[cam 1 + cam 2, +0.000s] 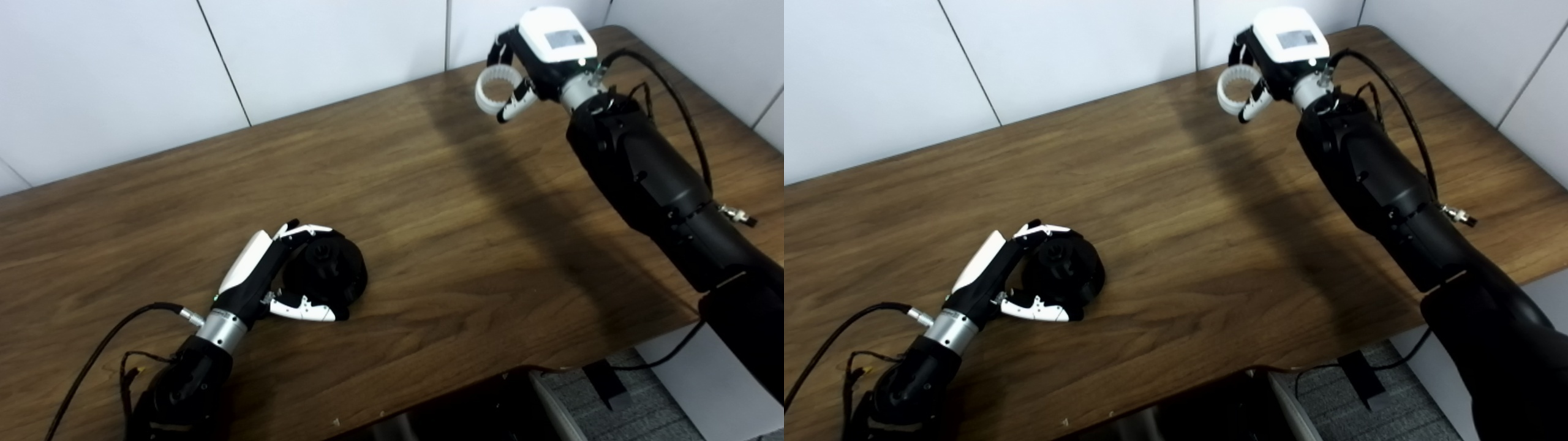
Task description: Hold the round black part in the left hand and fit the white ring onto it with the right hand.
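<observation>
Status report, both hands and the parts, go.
Left hand shut on round black part, low at the table. Right hand shut on white ring, raised at far edge. Parts far apart; nothing between them.

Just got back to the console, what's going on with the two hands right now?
The left hand is wrapped around the round black part, low at the near side of the wooden table. The right hand holds the white ring up near the far edge, well apart from the part. The ring is not yet fitted.
</observation>
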### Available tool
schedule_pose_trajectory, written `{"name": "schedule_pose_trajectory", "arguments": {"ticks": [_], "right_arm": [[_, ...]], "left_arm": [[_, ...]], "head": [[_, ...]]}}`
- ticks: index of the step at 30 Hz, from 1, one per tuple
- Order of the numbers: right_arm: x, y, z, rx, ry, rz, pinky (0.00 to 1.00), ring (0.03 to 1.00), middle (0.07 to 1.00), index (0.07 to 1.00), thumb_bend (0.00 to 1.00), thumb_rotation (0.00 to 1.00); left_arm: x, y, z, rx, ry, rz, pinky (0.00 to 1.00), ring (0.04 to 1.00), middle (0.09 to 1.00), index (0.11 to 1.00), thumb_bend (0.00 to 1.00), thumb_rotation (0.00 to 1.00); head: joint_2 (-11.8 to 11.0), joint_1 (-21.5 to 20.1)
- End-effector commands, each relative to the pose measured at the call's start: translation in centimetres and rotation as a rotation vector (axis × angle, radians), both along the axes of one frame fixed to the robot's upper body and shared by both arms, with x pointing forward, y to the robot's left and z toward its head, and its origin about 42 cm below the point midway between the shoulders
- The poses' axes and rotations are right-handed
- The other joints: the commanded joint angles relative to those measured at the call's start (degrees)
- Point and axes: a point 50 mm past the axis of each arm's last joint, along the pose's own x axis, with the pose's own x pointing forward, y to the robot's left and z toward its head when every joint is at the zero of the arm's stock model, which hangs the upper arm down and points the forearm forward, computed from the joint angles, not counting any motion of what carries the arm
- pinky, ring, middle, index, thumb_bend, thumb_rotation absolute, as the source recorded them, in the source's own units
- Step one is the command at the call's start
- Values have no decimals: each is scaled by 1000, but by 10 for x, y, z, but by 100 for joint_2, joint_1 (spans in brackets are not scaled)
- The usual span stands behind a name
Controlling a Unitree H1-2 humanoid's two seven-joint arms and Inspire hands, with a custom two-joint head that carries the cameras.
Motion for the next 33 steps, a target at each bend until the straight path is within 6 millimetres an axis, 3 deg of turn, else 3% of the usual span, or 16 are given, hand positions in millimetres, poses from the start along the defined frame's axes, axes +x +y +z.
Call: {"name": "schedule_pose_trajectory", "arguments": {"ticks": [1,9,15,22,33], "right_arm": [[1,2,44,-16,-114,17,953,692,484,492,528,10],[-11,9,53,-5,-146,57,973,648,463,528,525,10],[-21,19,48,12,-159,118,827,617,466,517,525,12],[-30,37,49,-3,-141,179,887,630,468,523,523,14],[-39,53,43,36,-125,250,933,662,467,523,523,14]], "left_arm": [[11,2,15,12,-57,4,1000,840,723,686,940,209],[11,1,14,3,-55,4,1000,837,704,684,947,198],[12,2,14,5,-55,4,1000,842,721,687,942,213],[13,1,14,4,-55,10,1000,840,732,689,950,213],[11,-11,14,1,-65,2,1000,842,718,690,948,224]], "head": [[3,-4],[-1,1],[7,11],[29,94],[106,849]]}}
